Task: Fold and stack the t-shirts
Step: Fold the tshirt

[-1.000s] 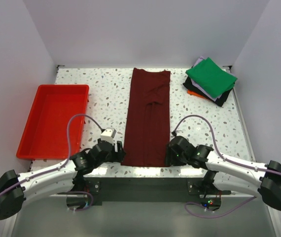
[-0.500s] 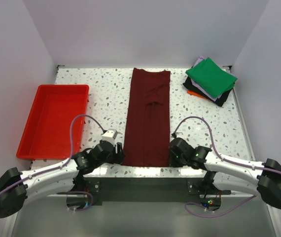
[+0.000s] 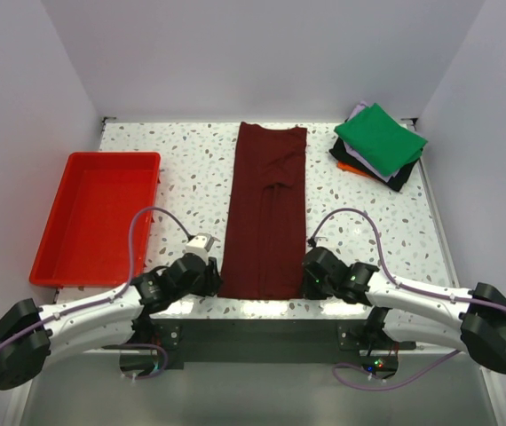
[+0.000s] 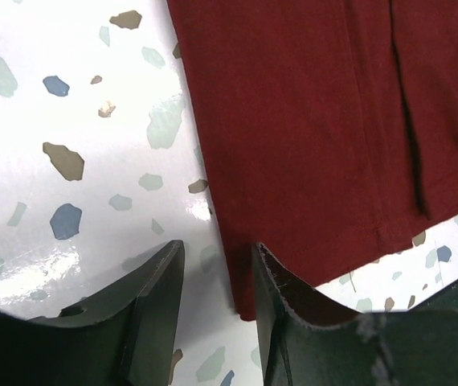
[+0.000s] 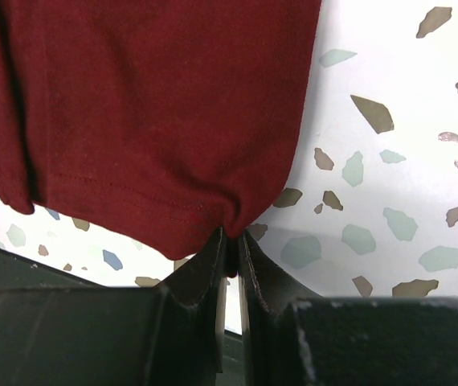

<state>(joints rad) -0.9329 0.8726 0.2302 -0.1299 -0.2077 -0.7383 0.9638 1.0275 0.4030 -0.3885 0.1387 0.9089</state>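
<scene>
Base: white speckled terrazzo table (image 3: 191,151). Down its centre: long dark maroon cloth t-shirt (image 3: 266,213), folded to narrow strip, lying flat, hem at near edge. At left: red plastic tray (image 3: 93,217). At far right corner: stack of folded shirts, bright green square (image 3: 379,138) on top. At near right hem corner: right gripper (image 5: 231,237), fingers pressed together, pinching cloth. At near left hem corner: left gripper (image 4: 217,248), fingers spread, straddling cloth edge.
</scene>
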